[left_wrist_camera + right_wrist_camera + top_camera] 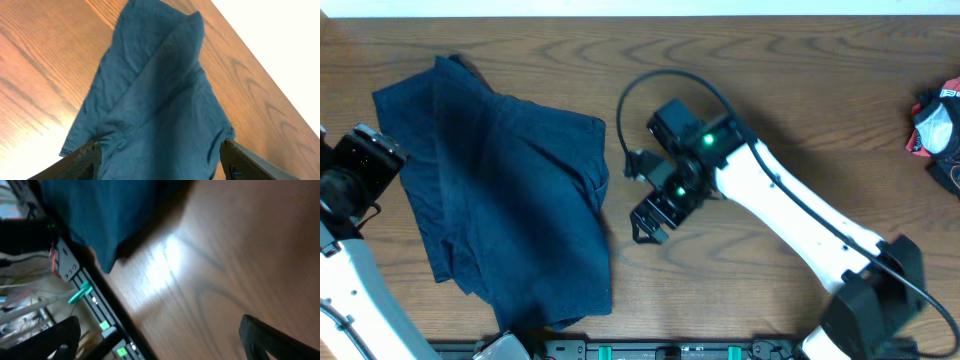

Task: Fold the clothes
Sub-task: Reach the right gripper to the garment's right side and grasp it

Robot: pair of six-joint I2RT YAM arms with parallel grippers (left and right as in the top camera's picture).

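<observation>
One heap of navy clothes (510, 190) lay on the wooden table (770, 70). Two pincers, the left gripper (160, 159) and the right gripper (165, 340), both gaped released, grasping nothing.

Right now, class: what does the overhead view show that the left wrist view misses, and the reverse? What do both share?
Only overhead: the right gripper, open above bare wood, and a red-and-black item at the right edge. Only left wrist: a close look between the left gripper's spread fingers onto the clothes. Both: the rumpled navy clothes on the wooden table.
</observation>
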